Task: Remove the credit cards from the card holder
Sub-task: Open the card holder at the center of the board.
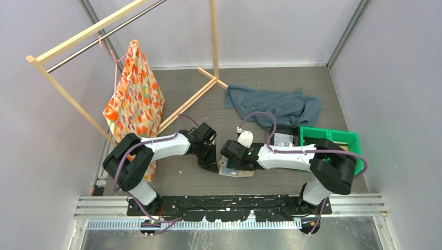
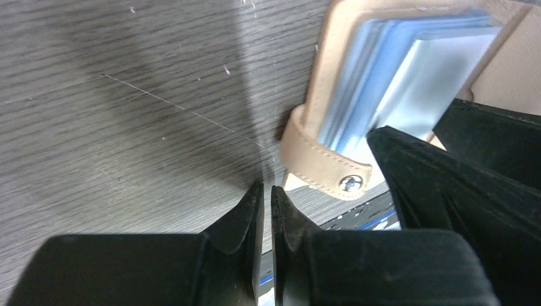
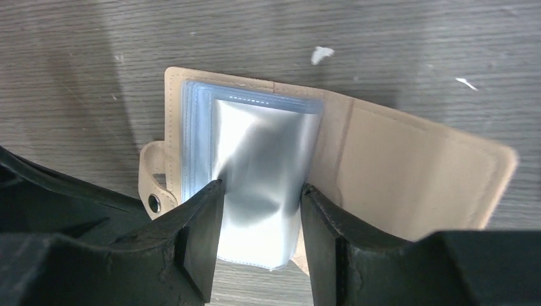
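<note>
Left gripper [image 2: 268, 191]: low over the table [image 2: 127, 95], just beside the snap tab [image 2: 326, 162] of the card holder [image 2: 330, 64]. Jaws almost together, only a slit between them. A dark strip with a blue line [image 2: 360, 220] runs under the tab toward those fingers. My read is the black rail along the table's front edge, not a card. The spot fits the pulling side, parked by the tab edge of the sleeves [image 3: 191, 127], where a card could slide out. The holder sits near the front of the table between the two grippers, flat and opened out. In the right wrist view the plain tan cover is on the right, and a stack of pale blue clear sleeves is fanned on the left, with the tab and its metal snap sticking out sideways. The top sleeve is silvery, glossy and buckled. No dark card is plainly visible in it, and the lower sleeves are too edge-on to judge. Right gripper [image 3: 260, 191]: jaws apart, fingertips [image 3: 207, 197] straddling the top sleeve, one at each long edge, touching or very nearly, clamped on nothing that I can see. It looks like the hold-down side, steadying the holder so it doesn't drag when a card gets pulled. Further right, the black tray [image 1: 285, 136] and green bin [image 1: 312, 136] stand well apart from the holder.
</note>
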Robot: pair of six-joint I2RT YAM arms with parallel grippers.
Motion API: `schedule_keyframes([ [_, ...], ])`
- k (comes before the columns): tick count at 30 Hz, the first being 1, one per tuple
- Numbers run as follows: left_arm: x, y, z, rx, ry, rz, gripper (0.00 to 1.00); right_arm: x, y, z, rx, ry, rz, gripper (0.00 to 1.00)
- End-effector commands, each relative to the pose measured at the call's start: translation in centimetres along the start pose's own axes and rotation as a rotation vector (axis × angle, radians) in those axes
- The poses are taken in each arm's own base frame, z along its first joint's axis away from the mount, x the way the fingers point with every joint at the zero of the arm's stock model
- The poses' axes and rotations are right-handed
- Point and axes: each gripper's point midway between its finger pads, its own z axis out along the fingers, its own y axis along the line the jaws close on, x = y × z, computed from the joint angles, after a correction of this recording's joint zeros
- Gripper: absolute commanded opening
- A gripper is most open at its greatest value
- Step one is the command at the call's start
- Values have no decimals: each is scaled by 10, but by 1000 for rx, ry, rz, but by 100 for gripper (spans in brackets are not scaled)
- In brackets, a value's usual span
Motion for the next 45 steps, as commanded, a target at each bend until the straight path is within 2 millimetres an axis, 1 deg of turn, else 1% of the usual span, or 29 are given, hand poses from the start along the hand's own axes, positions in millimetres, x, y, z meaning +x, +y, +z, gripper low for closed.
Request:
schedule_keyframes([
  [1,-7,-6,-9,29,-34,9,11,-4,-29,-11,59,-47,27,51],
  [6,-10,-6,-11,27,-38,5,11,-10,-46,-31,45,-89,63,50],
  [11,-13,-14,-16,49,-46,15,11,-5,-60,-36,52,-85,63,52],
  [13,-16,-20,-21,65,-54,23,12,-5,-62,-37,50,-85,69,53],
  [14,-17,-23,-23,77,-62,32,14,-6,-61,-39,42,-88,72,53],
  [17,-21,-36,-35,116,-94,66,37,-10,-52,-44,-4,-100,89,54],
  [18,-22,-39,-38,124,-105,77,43,-13,-50,-45,-15,-107,95,54],
  [20,-22,-47,-45,139,-127,115,51,-15,-45,-46,-31,-114,101,54],
  [22,-22,-53,-48,150,-137,151,59,-16,-43,-45,-33,-113,101,54],
  [24,-22,-59,-47,166,-130,185,67,-14,-42,-42,-27,-106,95,54],
  [26,-20,-63,-43,185,-113,199,71,-12,-42,-40,-20,-97,90,54],
  [28,-20,-65,-37,186,-110,215,73,-11,-41,-39,-22,-89,94,54],
  [32,-22,-68,-24,152,-96,231,73,-11,-40,-39,-31,-95,109,54],
  [35,-24,-68,-13,138,-85,211,71,-11,-43,-40,-27,-99,114,54],
  [37,-28,-68,-10,119,-108,212,70,-10,-45,-40,-24,-98,115,54],
  [42,-33,-66,2,82,-108,203,64,-9,-49,-41,-22,-100,130,55],
  [45,-33,-62,9,69,-103,194,57,-9,-51,-42,-19,-102,133,55],
])
